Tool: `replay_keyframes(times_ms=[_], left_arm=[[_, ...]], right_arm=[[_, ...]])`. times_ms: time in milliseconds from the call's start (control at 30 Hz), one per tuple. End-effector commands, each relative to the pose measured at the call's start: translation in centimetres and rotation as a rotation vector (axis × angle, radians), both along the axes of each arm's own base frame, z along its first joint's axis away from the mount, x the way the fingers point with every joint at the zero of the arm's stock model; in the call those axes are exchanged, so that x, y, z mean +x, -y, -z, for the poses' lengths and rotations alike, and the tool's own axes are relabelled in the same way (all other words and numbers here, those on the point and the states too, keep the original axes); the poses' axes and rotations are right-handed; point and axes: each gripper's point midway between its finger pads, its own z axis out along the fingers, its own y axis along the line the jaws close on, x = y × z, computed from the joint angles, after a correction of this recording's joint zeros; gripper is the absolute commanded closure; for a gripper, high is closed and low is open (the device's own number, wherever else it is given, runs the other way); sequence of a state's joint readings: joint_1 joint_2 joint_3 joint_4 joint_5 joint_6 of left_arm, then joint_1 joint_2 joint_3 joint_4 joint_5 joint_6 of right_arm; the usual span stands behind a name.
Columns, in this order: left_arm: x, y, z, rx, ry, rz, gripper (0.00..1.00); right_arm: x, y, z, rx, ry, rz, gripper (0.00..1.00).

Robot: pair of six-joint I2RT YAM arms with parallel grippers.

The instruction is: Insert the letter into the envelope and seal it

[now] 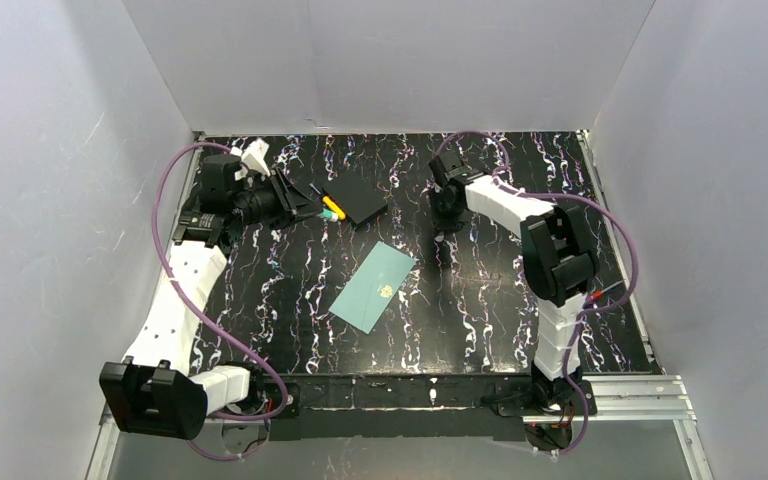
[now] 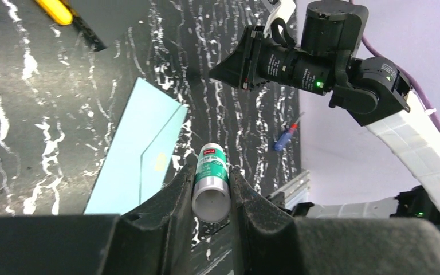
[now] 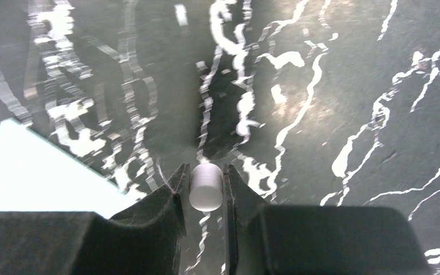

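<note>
The pale teal envelope [image 1: 373,287] lies flat at mid-table with a small gold seal mark on it; it also shows in the left wrist view [image 2: 137,149] and as a bright corner in the right wrist view [image 3: 40,172]. The letter is out of view. My left gripper [image 1: 315,210] [image 2: 212,172] hovers at the back left, shut on a green-and-white glue stick [image 2: 211,183] whose open end faces the camera. Behind the envelope to its right, my right gripper [image 1: 444,222] [image 3: 206,172] points down over the table, with a small white cap [image 3: 205,186] pinched between its fingers.
A flat black square pad [image 1: 356,200] [image 2: 114,14] lies at the back, with a yellow object [image 1: 332,203] [image 2: 54,10] beside it. A small blue-and-red tool [image 2: 283,137] lies near the table's right side. White walls enclose the black marbled table [image 1: 480,330].
</note>
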State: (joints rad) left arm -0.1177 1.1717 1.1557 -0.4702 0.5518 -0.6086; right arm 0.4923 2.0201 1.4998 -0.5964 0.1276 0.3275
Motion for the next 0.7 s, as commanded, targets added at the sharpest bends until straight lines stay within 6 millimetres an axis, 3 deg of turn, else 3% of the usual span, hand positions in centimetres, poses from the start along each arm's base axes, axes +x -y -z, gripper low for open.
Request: replay_keyframes(times_ms=[0, 67, 233, 433, 667], left_arm=[[0.3, 2.3, -1.9, -0.204, 0.006, 0.053, 1.0], [0.8, 3.2, -1.5, -0.301, -0.025, 0.058, 1.0], [2.4, 4.5, -3.0, -0.44, -0.05, 0.081, 1.0], [2.8, 5.7, -5.5, -0.495, -0.078, 0.152, 1.0], [3.3, 6.6, -11.8, -0.547, -0.001, 0.224, 1.0]], right_arm=[[-0.4, -3.9, -9.3, 0.323, 0.064, -0.015, 0.94], [-1.2, -5.1, -12.4, 0.476, 0.056, 0.003, 0.94], [-3.9, -7.9, -20.3, 0.879, 0.058, 0.031, 0.93], [-6.5, -9.6, -27.4, 1.245, 0.051, 0.025, 0.92], [-6.1, -11.0, -35.4, 1.377, 0.15, -0.101, 0.91]])
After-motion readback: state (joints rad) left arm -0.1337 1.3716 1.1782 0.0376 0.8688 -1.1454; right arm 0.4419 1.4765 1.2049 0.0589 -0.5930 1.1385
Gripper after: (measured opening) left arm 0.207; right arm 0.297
